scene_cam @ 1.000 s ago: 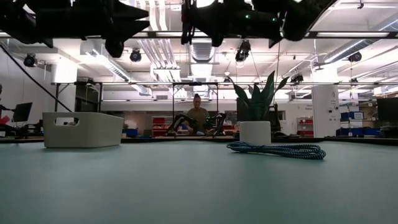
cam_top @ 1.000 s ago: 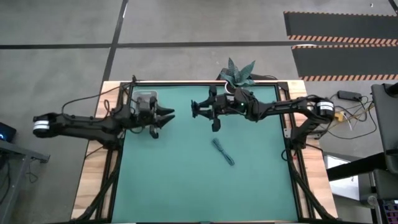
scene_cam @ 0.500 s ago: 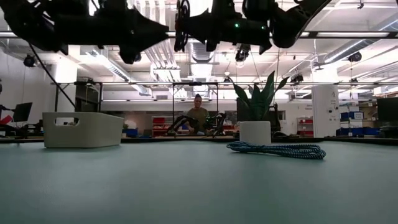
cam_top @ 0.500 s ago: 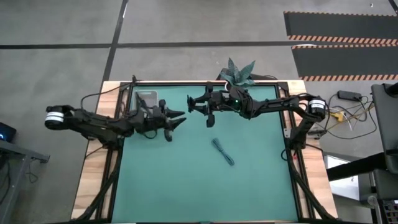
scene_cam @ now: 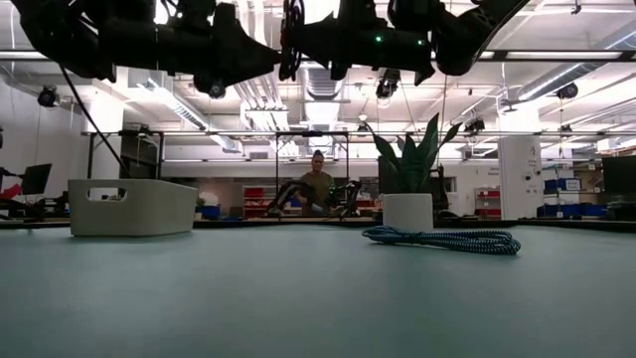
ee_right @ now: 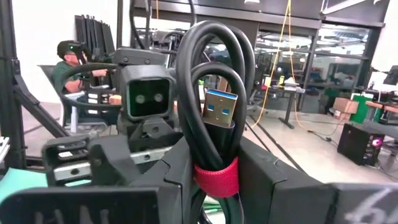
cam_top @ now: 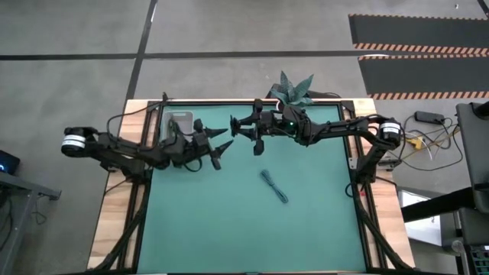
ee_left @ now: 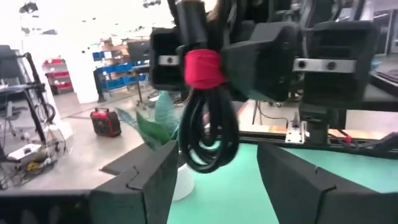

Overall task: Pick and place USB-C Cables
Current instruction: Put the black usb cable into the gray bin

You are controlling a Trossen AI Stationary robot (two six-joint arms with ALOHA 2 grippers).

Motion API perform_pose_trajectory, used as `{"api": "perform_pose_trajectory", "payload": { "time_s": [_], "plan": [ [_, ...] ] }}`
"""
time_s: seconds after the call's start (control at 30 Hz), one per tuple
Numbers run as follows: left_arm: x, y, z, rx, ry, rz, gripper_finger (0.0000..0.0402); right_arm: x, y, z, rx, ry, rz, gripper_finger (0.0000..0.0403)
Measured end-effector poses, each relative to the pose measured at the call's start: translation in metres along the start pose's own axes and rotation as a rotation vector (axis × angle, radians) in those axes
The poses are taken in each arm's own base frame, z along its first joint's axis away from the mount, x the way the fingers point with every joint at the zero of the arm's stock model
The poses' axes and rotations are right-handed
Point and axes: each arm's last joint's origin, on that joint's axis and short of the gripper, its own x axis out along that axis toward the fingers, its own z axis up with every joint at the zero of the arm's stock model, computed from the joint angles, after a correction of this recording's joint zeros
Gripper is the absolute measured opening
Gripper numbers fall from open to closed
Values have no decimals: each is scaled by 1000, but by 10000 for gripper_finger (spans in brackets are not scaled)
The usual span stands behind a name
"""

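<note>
At upper left of the high view the left gripper (cam_top: 221,145) is hanging above the surface (cam_top: 229,229) with its fingers apart, empty, beside the white bin (cam_top: 179,121). At upper centre the right gripper (cam_top: 238,127) is clamping a black cable (ee_right: 211,99) bound with a red strap (ee_right: 217,177). The coil looks light and springy, best gripped at the strap. A blue cable (cam_top: 273,186) is lying at centre, floppy, best pinched mid-bundle. Only the wrist views are showing the black cable's red strap; only the low view is showing the blue one's braid.
</note>
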Motion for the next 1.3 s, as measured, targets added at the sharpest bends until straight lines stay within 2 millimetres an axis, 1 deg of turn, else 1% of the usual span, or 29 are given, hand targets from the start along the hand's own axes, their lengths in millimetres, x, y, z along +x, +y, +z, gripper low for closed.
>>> {"api": "perform_pose_trajectory", "payload": {
  "time_s": [0.07,0.17,0.23,0.33,0.43,0.57,0.73,0.87,1.0,1.3],
  "plan": [
    [-1,-3,4,-8,-33,3,206,0,-1,0,5,2,-22,82],
    [-3,-6,11,-13,-84,1,198,0,-3,-1,17,10,-109,82],
    [-2,-7,13,-13,-86,22,189,0,-4,-2,45,7,-167,82],
    [1,-7,13,-13,-82,53,175,2,-3,-4,75,-20,-179,82],
    [10,-12,11,-2,-62,53,167,5,1,-6,94,-44,-167,82],
    [22,-17,9,29,-28,169,164,5,0,-7,89,-40,-177,82],
    [33,-22,8,45,-6,254,164,5,0,-9,81,-27,-191,82],
    [32,-24,6,45,4,298,164,6,0,-10,62,-10,-218,82],
    [26,-23,4,45,30,389,164,6,0,-10,59,-8,-230,82],
    [29,-23,8,35,18,395,164,6,3,-9,58,-17,-233,82]
  ]
}}
